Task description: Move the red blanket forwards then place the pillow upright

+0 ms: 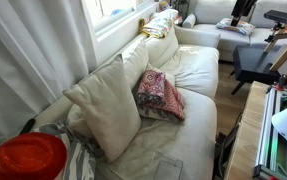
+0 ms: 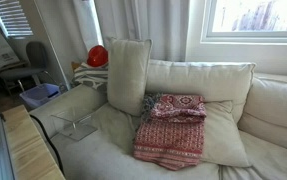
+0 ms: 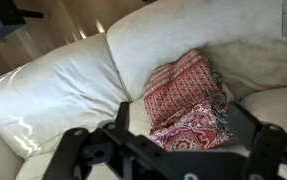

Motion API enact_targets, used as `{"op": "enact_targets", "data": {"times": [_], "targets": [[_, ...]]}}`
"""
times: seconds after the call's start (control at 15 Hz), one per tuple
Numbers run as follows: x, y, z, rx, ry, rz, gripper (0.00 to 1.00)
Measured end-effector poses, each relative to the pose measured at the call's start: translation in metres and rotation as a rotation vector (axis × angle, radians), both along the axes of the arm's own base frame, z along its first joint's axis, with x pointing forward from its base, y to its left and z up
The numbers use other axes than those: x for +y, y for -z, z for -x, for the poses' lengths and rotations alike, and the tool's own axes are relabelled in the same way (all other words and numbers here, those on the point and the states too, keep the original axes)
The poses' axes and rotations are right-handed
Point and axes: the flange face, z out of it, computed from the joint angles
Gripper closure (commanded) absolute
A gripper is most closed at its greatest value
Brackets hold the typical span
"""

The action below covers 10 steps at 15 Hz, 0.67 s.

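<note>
Gripper [image 3: 175,118] shows in the wrist view and one exterior view: black fingers [image 3: 118,118] spread wide with nothing between them, hanging over the small folded red blanket [image 3: 188,100] of red-pink fabric with a pale pattern. Blanket sits mid-seat on the cream upholstered sofa [image 2: 103,160], far edge near the backrest. It lies on top of the plain cream plump square pillow [image 2: 228,135], which is flat on the seat. That stacking explains the order, I'd say: the blanket has to come off toward the near seat edge before the pillow can be tipped up. Left of it in an exterior view, the bigger off-white cushion with a flanged edge [image 2: 128,75] stands upright against the backrest, just beside the blanket; leave it. Shiny round red-orange object [image 2: 98,56] is behind that, well apart. Step in hand: approach, no contact yet. Next move wants a pinch on a thick fold; the risk is catching one layer and unfolding the blanket.
</note>
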Motion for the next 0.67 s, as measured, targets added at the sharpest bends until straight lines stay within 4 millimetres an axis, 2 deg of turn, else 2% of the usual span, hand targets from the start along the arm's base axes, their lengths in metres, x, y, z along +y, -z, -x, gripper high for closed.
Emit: {"op": "enact_targets", "data": {"times": [0.67], "targets": [[0.0016, 0.0016, -0.0018, 0.006, -0.006, -0.002, 0.0]]}}
